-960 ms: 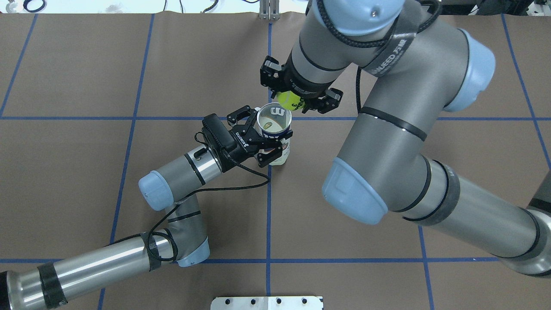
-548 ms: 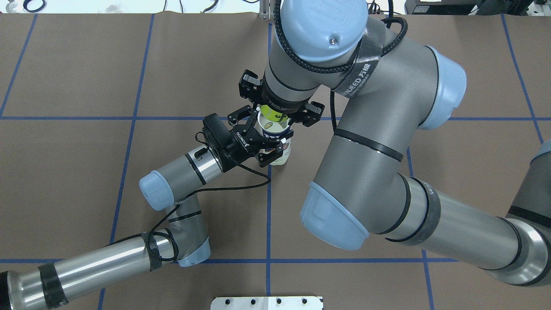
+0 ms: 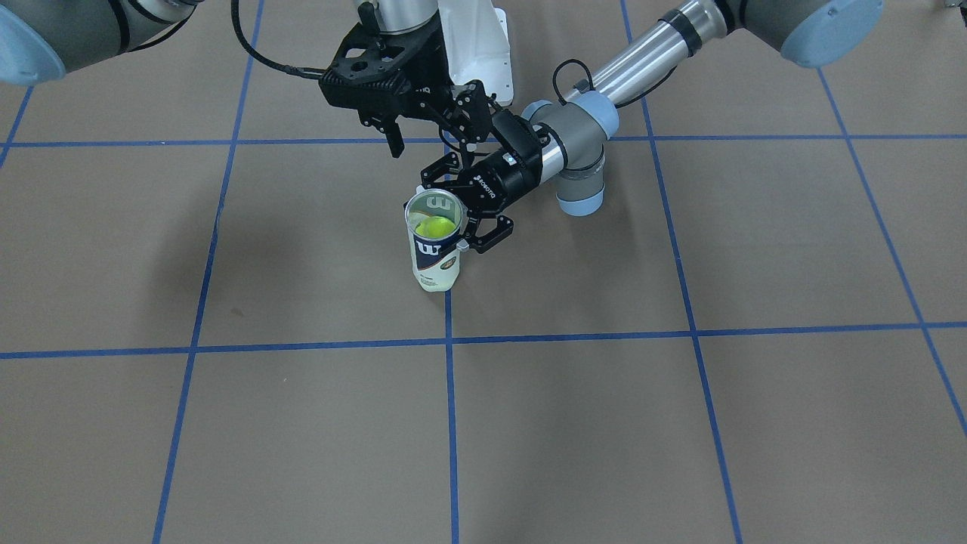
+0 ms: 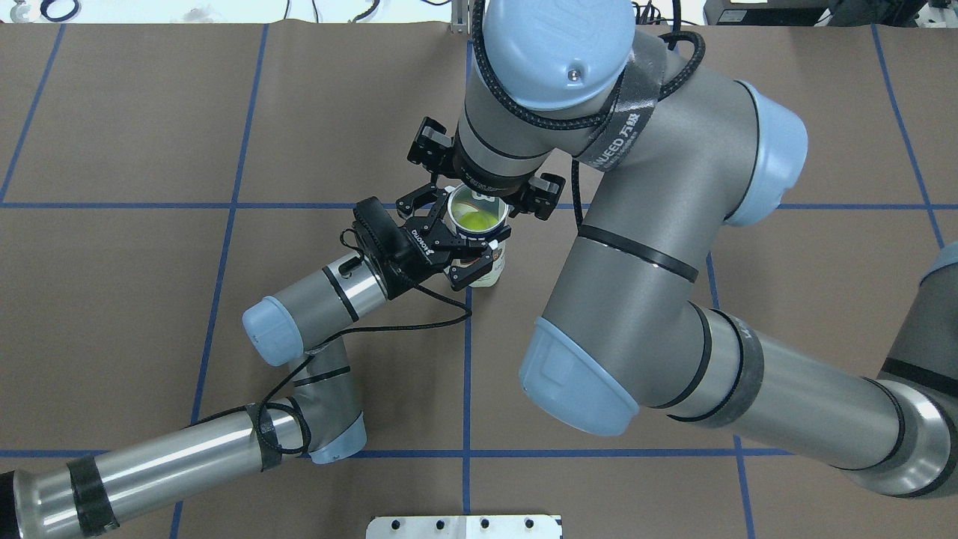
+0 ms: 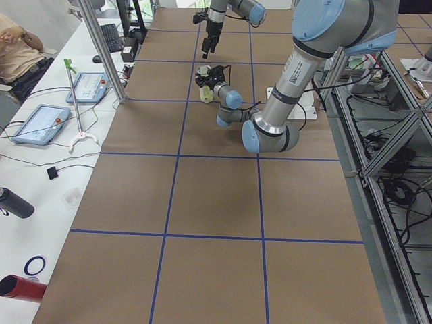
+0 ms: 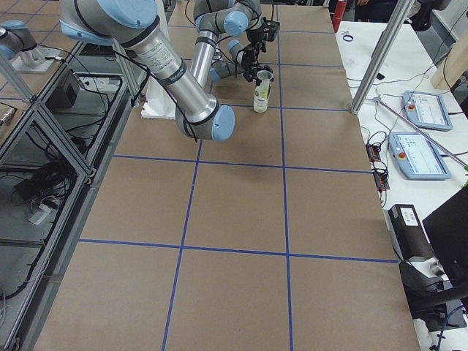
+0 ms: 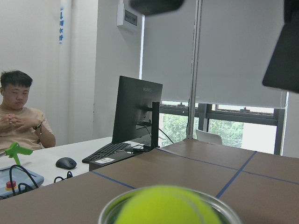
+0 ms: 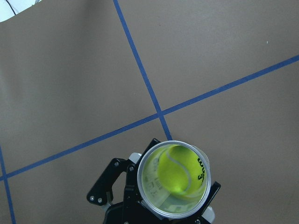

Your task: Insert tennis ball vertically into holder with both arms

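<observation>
The holder (image 3: 432,257) stands upright on the brown table, a clear can with a navy "W" label. My left gripper (image 3: 453,219) clasps its upper wall from the side. The tennis ball (image 3: 435,225) is inside the holder, just under the silvery rim (image 4: 453,213), and nothing grips it. In the right wrist view the tennis ball (image 8: 180,170) fills most of the holder's mouth (image 8: 145,186). The left wrist view catches the tennis ball (image 7: 168,207) at the holder's open mouth. My right gripper (image 4: 485,196) hangs open straight above the mouth, its fingers (image 4: 426,146) spread wide.
A white pedestal (image 3: 483,45) stands at the robot's side of the table. Blue tape lines (image 4: 468,359) divide the brown surface. A side table (image 5: 40,121) with teach pendants lies past the table's far edge. A seated person (image 7: 18,116) is beyond it.
My right arm swung left over the holder with the ball, then its gripper opened. The ball left the fingers and dropped into the mouth. The left arm and holder stayed put.
</observation>
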